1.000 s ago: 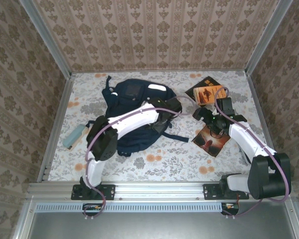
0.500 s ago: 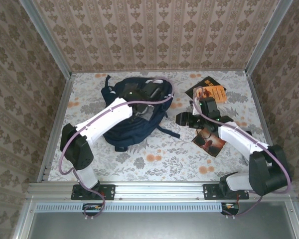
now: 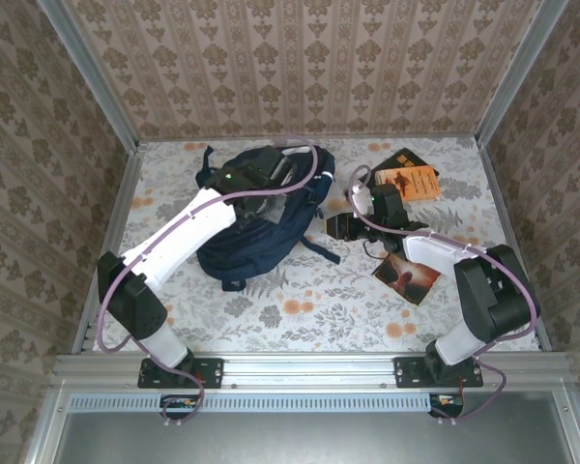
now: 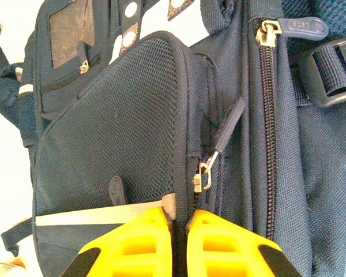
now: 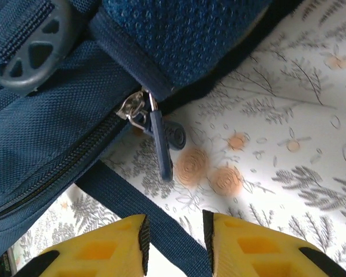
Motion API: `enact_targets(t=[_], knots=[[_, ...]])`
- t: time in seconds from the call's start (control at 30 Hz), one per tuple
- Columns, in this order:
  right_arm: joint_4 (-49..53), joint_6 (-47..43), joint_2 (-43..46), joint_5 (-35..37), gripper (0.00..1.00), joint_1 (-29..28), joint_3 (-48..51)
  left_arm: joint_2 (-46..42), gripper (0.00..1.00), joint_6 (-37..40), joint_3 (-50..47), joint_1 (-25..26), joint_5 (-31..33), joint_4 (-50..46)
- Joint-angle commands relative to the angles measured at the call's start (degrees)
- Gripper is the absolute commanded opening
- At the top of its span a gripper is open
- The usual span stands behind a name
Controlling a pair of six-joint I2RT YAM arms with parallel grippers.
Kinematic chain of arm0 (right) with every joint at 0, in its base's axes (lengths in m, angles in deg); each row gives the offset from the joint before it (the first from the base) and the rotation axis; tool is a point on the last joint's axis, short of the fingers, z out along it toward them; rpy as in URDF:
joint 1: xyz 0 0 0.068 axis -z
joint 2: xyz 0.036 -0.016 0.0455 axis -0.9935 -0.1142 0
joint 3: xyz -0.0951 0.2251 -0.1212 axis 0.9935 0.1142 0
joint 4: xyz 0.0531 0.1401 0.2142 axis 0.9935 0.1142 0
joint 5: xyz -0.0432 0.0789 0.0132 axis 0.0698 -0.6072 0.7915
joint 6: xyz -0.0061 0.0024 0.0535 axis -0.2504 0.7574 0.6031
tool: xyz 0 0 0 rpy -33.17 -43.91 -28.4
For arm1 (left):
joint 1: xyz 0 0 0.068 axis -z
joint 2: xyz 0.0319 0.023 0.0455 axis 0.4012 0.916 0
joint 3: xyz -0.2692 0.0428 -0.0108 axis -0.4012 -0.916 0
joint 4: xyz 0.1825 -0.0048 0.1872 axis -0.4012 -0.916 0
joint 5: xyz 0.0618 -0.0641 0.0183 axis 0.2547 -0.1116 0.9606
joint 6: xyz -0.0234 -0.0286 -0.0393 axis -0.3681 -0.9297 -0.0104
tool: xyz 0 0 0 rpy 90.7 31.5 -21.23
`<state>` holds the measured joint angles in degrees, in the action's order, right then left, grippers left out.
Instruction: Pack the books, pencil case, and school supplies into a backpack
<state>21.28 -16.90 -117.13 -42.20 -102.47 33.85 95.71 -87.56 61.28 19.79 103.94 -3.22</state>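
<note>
Now | left gripper (image 4: 179, 218) seemingly pinching backpack (image 4: 104, 127) seam | right gripper (image 5: 174, 239) ajar over strap (image 5: 124, 197)

Bench (image 3: 309, 300), floral cover. I log the backpack (image 3: 271, 237) left of centre. At far right, the orange book (image 3: 413, 181) overlaps the black book (image 3: 391, 160). The reddish-brown book (image 3: 408, 276) lies nearer, apart.

The navy backpack (image 3: 261, 244) lies flat just left of the table's (image 3: 319, 309) middle, one dark strap trailing right. Near the far right corner, an orange book (image 3: 413, 181) rests on a black book (image 3: 394, 158). A reddish-brown book (image 3: 409, 278) lies flat and askew nearer the right edge.
</note>
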Motion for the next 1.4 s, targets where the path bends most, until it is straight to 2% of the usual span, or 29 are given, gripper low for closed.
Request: enact_targets(t=[0.0, 0.27, 0.33, 0.43, 0.57, 0.7, 0.8, 0.93, 1.07, 1.13, 1.37], knots=[[-7.4, -0.2, -0.2, -5.5, 0.34, -0.4, -2.3, -4.9, 0.01, 1.6, 3.9, -0.6, -1.5, 4.1], [-11.8, 0.9, -1.9, -14.1, 0.31, -0.3, -3.9, -7.2, 0.01, 0.6, 4.6, -1.5, -2.3, 4.5], [-11.7, 0.5, -1.7, -13.9, 0.32, -0.3, -3.9, -7.6, 0.01, 0.2, 4.4, -1.6, -2.3, 4.6], [-11.4, -0.1, -1.9, -10.7, 0.34, -0.3, -3.9, -8.1, 0.0, 0.0, 4.3, -1.6, -2.5, 4.8], [-10.5, 1.2, -0.7, 1.3, 0.36, 0.6, -2.8, -8.7, 0.0, 0.2, 4.1, -1.8, -2.1, 4.6], [-9.4, 0.4, 2.5, 7.1, 0.35, 1.0, -0.8, -9.2, 0.0, 0.1, 3.8, -2.1, -2.1, 4.5], [-6.9, -1.8, 5.2, 4.8, 0.36, 1.0, 0.1, -9.4, 0.0, 0.0, 3.7, -2.4, -2.6, 4.5], [-4.9, -4.7, 7.4, -5.2, 0.36, 0.7, 1.1, -9.5, 0.0, -0.1, 3.7, -2.5, -3.1, 4.6], [-4.0, -5.6, 6.7, -9.6, 0.33, -0.6, 0.6, -9.7, 0.0, -0.3, 3.7, -2.5, -3.3, 4.7], [-3.7, -5.9, 5.7, -10.2, 0.29, -1.5, -0.5, -9.8, 0.0, -0.3, 3.6, -2.5, -3.4, 4.8], [-4.2, -6.5, 1.4, -7.5, 0.28, -2.1, -4.5, -10.0, 0.0, -0.7, 3.3, -2.5, -3.8, 4.3]])
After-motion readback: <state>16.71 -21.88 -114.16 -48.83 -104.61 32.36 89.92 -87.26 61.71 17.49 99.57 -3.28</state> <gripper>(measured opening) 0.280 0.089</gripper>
